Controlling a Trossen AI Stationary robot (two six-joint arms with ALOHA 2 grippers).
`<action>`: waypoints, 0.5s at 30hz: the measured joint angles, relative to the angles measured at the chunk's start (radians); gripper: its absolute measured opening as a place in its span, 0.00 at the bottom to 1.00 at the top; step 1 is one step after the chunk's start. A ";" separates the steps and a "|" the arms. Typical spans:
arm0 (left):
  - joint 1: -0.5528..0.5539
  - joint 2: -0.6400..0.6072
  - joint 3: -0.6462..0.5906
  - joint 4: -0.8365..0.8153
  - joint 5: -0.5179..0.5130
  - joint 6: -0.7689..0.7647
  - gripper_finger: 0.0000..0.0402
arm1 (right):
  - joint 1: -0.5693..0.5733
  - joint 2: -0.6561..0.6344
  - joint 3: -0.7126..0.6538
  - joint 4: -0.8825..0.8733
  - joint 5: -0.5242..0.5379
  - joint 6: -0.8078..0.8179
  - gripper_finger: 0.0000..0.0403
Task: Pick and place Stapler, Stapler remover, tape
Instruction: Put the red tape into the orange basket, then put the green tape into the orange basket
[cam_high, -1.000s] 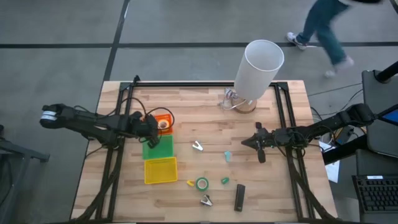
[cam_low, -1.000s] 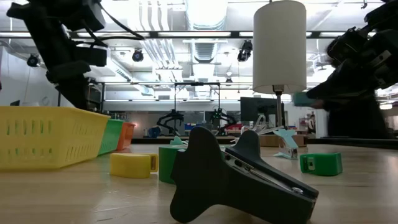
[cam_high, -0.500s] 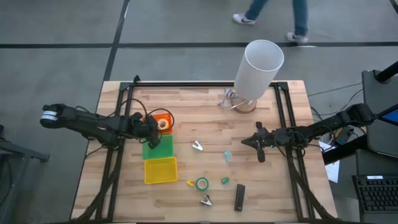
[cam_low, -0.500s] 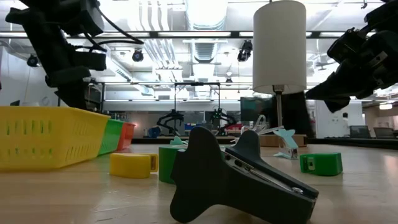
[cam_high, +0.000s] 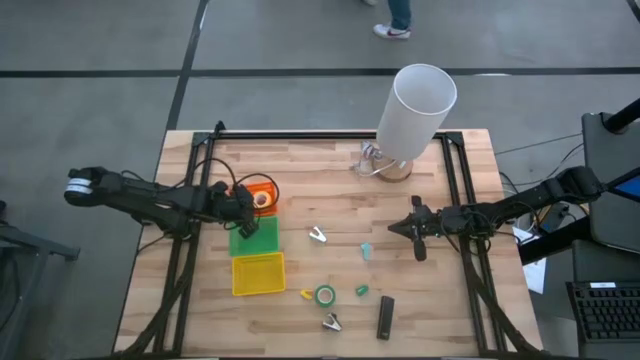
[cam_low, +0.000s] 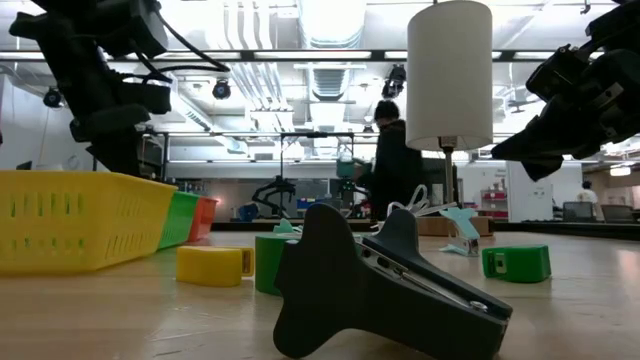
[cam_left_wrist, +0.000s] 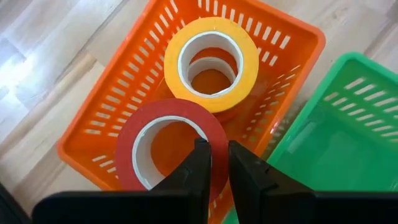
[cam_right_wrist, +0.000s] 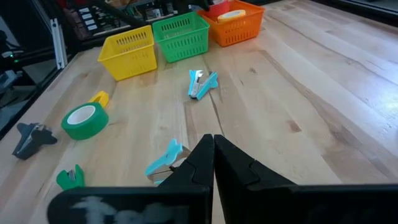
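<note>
My left gripper (cam_high: 246, 206) hangs over the orange basket (cam_left_wrist: 298, 31) and is shut on a red tape roll (cam_left_wrist: 130, 155). A yellow tape roll (cam_left_wrist: 249, 62) lies flat in that basket. A green tape roll (cam_high: 325, 295), a dark claw-shaped stapler remover (cam_high: 330, 322) and the black stapler (cam_high: 385, 317) lie on the table near its front edge. Right of the table's middle my right gripper (cam_high: 392, 231) is shut and touches nothing; it hovers above the wood, pointing toward the table's left side. My left gripper pinches the red roll's wall (cam_left_wrist: 217, 132), one finger inside the ring's hole and one outside it. The fingers come down at a slant from the table's left side. The roll sits tilted over the basket's corner; whether it rests on the basket I cannot tell.
A green basket (cam_high: 255, 237) and a yellow basket (cam_high: 258, 273) stand in a row in front of the orange one. A light-blue stapler remover, a teal piece (cam_high: 366, 251), and small green (cam_high: 361, 291) and yellow (cam_high: 306, 294) bits lie mid-table. A white lamp (cam_high: 415, 105) stands at the far edge.
</note>
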 joint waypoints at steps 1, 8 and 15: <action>0.000 0.000 0.000 0.000 0.005 -0.007 0.12 | 0.000 0.000 0.000 0.000 0.000 0.000 0.02; 0.000 -0.011 0.010 0.002 0.039 -0.025 0.28 | 0.000 0.000 0.000 0.000 0.000 0.000 0.02; -0.001 -0.012 0.046 0.060 0.040 0.035 0.42 | 0.000 0.000 0.000 -0.001 0.000 0.000 0.02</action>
